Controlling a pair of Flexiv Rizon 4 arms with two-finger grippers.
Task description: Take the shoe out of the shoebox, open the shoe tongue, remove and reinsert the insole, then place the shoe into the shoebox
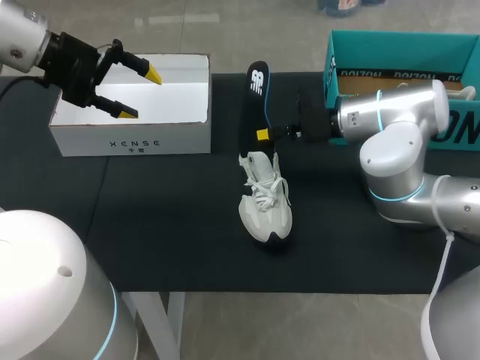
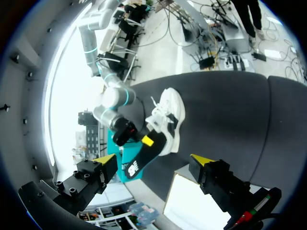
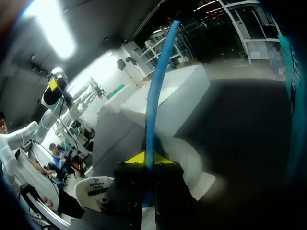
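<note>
Far left corner of the table: left arm [image 1: 26, 37] comes in here, wrist angled toward the middle. The left gripper [image 1: 140, 93] hangs over the far left part, clear of the surface. Its two yellow-tipped fingers are spread wide with nothing between them.

Right edge: right arm [image 1: 397, 142] comes in here, elbow folded, forearm level and pointing across toward the middle. The right gripper [image 1: 264, 135] sits near the table's middle, toward the far edge. Its tips are pinched together on the insole [image 1: 253, 101], one from each side.
</note>
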